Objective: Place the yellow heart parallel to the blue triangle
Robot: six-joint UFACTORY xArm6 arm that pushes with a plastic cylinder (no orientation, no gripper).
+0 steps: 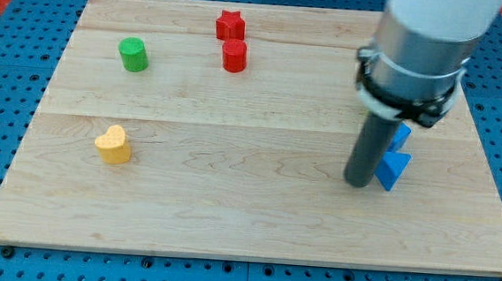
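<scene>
The yellow heart (113, 144) lies on the wooden board (245, 220) at the view's left. The blue triangle (392, 170) lies at the view's right, with a second blue block (401, 135) just above it, partly hidden behind the rod. My tip (359, 183) rests on the board right beside the blue triangle, on its left side, far to the right of the yellow heart.
A green cylinder (134, 54) stands at the upper left. A red star (230, 24) and a red cylinder (235, 56) stand together at the top middle. The arm's grey body (421, 46) hangs over the upper right. Blue pegboard (7, 79) surrounds the board.
</scene>
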